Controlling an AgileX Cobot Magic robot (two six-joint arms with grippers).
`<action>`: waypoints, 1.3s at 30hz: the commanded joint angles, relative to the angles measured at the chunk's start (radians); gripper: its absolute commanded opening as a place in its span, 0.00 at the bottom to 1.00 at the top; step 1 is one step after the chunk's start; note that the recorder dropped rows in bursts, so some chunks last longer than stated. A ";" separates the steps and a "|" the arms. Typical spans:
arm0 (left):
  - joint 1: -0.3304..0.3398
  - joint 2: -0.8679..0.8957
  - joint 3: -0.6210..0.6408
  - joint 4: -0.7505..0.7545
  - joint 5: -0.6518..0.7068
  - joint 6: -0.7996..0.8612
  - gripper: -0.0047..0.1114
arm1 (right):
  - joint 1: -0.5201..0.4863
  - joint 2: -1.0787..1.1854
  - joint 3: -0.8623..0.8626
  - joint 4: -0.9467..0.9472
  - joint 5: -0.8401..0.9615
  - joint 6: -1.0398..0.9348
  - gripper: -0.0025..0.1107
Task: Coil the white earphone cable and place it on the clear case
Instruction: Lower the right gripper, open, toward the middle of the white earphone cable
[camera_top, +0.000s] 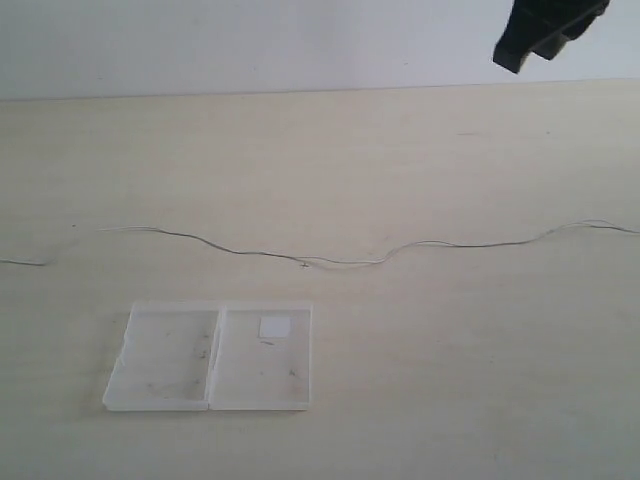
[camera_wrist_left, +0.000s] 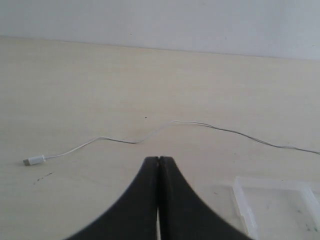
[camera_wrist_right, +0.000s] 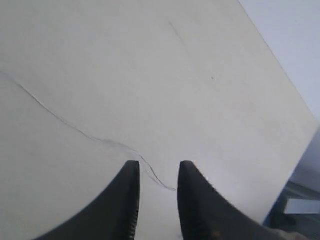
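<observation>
As the white earphone cable lies stretched left-right on the counter, beyond the clear case, its right part sits below the right arm's parted, empty jaws. The left arm's jaws are pressed together.

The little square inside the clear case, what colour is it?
White. The small square label shows best in the exterior view.

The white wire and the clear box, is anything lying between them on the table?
No. In the exterior view only bare table separates the white earphone cable from the clear case; they lie apart, not touching.
</observation>
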 joint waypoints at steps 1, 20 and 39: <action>0.002 -0.007 -0.002 0.000 -0.013 0.003 0.04 | 0.002 -0.010 0.070 -0.140 -0.002 0.007 0.27; 0.002 -0.007 -0.002 0.000 -0.013 0.003 0.04 | -0.062 0.221 0.081 0.407 -0.197 -0.717 0.50; 0.002 -0.007 -0.002 0.000 -0.013 0.003 0.04 | -0.056 0.393 0.128 0.590 -0.272 -0.979 0.50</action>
